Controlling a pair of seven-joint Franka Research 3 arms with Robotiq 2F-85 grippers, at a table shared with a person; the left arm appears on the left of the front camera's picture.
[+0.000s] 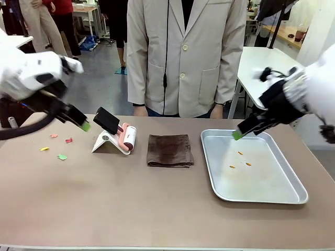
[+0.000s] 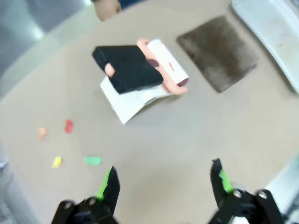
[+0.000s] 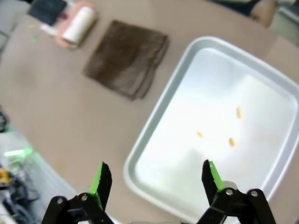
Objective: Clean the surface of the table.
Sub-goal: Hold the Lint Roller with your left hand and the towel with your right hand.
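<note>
Holding left gripper (image 2: pixel 163 172) spread wide over the table (image 2: pixel 187 135) near scraps (image 2: pixel 92 160) and lint roller (image 2: pixel 166 67), probably for a grab, moving right gripper (image 3: pixel 155 169), equally wide, above the tray (image 3: pixel 219 84).

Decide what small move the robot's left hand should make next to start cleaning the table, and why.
Probably lower the open, empty left hand toward the roller on its white stand and grip it: coloured paper scraps lie on the table beside it, and that hand hangs nearest.
</note>
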